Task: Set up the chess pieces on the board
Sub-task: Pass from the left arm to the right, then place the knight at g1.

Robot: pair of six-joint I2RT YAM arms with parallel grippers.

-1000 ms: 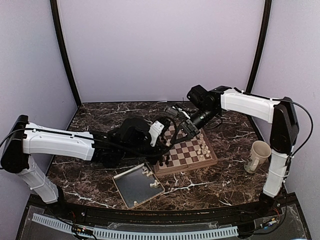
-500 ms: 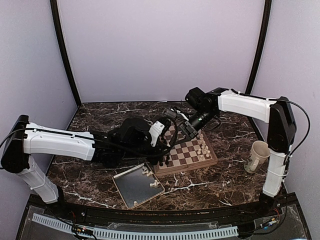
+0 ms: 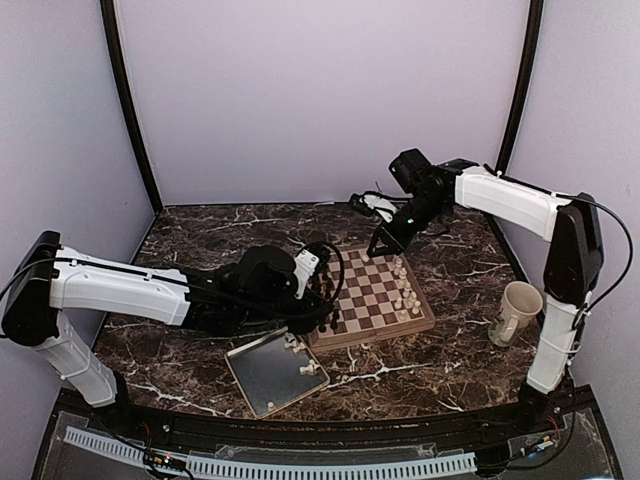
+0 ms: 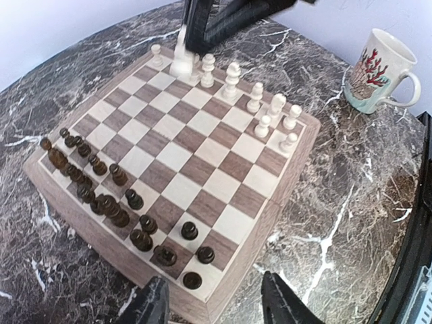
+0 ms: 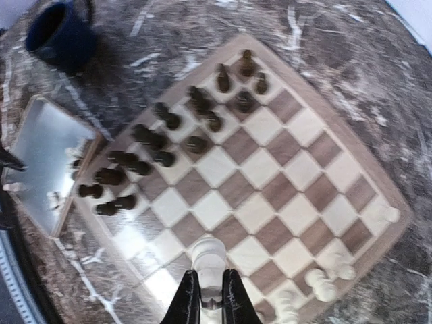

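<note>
The board (image 3: pixel 375 300) lies mid-table, with dark pieces (image 4: pixel 101 196) along its left side and several cream-white chess pieces (image 4: pixel 263 111) along its right side. My right gripper (image 5: pixel 209 300) is shut on a white piece (image 5: pixel 209 260) and holds it above the board's (image 5: pixel 270 182) edge near other white pieces (image 5: pixel 324 287). In the top view this right gripper (image 3: pixel 380 245) hovers over the board's far corner. My left gripper (image 4: pixel 216 307) is open and holds nothing, just off the board's (image 4: pixel 202 155) near-left corner. In the top view the left gripper (image 3: pixel 320 312) is raised there.
A grey metal tray (image 3: pixel 270 372) with a few white pieces (image 3: pixel 308 367) lies in front of the board's left corner; the tray (image 5: pixel 40 162) also shows in the right wrist view. A white mug (image 3: pixel 517 310) with a red pattern stands right of the board.
The right gripper shut on a white piece and carried it back toward the board's far corner. The left gripper opened and stayed near the board's near-left corner.
</note>
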